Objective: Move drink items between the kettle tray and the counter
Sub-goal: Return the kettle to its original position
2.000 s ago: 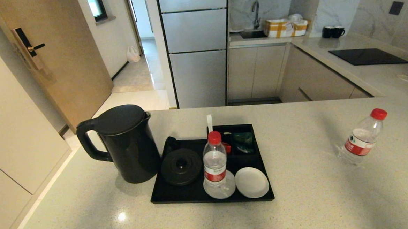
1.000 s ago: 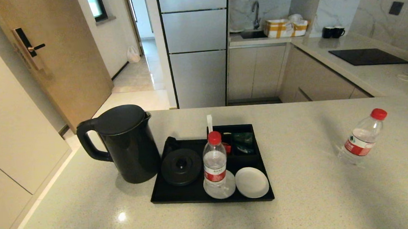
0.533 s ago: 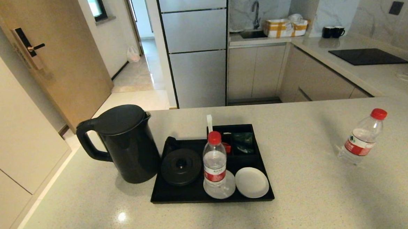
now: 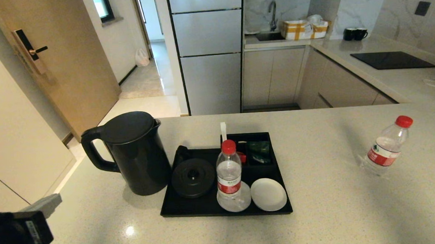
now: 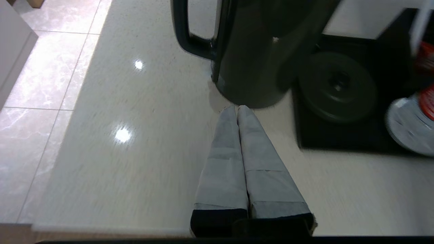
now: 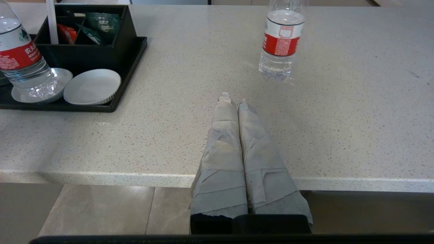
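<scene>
I'm looking past my left gripper (image 5: 236,107), fingers pressed together and empty: the kettle (image 5: 257,51) is standing upright on the counter (image 5: 135,152) just ahead, handle (image 5: 190,34) off to one side, kettle tray (image 5: 339,135) beyond. My right gripper (image 6: 232,101), likewise closed, is sitting farther off.

The kettle (image 4: 129,152) stands on the counter (image 4: 319,213) just left of the tray (image 4: 192,209). On the tray, the kettle base (image 4: 193,177) sits left, one bottle (image 4: 228,173) on a saucer (image 4: 244,202), another saucer (image 4: 268,194) right, compartments (image 4: 258,149) behind. A second bottle (image 4: 385,146) stands toward the counter's right edge.
</scene>
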Motion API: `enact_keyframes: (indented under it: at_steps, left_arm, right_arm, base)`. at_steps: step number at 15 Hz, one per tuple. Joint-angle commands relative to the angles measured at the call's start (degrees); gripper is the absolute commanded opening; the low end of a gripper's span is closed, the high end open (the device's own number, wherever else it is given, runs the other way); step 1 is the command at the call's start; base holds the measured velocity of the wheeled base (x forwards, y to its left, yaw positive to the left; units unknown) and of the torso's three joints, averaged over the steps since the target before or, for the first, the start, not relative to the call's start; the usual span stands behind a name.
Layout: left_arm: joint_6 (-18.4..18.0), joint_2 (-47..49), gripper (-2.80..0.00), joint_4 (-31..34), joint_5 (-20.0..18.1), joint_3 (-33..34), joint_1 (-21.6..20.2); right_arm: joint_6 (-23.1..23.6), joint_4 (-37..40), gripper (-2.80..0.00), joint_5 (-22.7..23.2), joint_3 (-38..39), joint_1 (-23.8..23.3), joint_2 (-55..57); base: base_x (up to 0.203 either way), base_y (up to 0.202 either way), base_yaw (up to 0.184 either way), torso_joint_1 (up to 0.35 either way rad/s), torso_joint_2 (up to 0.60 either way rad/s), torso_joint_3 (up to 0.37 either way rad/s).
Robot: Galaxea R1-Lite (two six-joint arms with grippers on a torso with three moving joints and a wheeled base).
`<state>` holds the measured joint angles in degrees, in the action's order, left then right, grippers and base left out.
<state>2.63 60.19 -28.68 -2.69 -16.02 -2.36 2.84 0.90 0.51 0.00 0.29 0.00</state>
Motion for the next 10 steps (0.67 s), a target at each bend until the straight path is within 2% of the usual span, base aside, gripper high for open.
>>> enact_keyframes:
  at_steps: [1, 5, 6, 7, 10]
  left_arm:
    - [0.1, 14.6, -2.8, -11.9, 0.2, 1.3, -0.6]
    - [-0.3, 29.4, -2.8, -34.7, 2.0, 3.2, -3.1]
    - [-1.2, 31.3, -2.8, -37.8, 2.5, 3.2, -4.1]
    - [-3.1, 32.5, -2.8, -38.6, 2.8, 2.9, -4.5]
    - [-3.3, 32.9, -2.8, -38.6, 2.8, 1.3, -4.6]
  right_arm:
    - [0.1, 0.0, -2.8, 0.0, 0.0, 0.1, -0.1]
    - [0.1, 0.0, -2.8, 0.0, 0.0, 0.1, -0.1]
    - [0.1, 0.0, -2.8, 0.0, 0.0, 0.1, -0.1]
    - [0.1, 0.0, -2.8, 0.0, 0.0, 0.1, -0.1]
    - [0.1, 0.0, -2.8, 0.0, 0.0, 0.1, -0.1]
  base:
    - [0.0, 0.0, 0.0, 0.0, 0.0, 0.0]
    - [0.0, 0.0, 0.0, 0.0, 0.0, 0.0]
    - [0.0, 0.0, 0.0, 0.0, 0.0, 0.0]
    - [0.0, 0.0, 0.0, 0.0, 0.0, 0.0]
    - [0.0, 0.0, 0.0, 0.0, 0.0, 0.0]
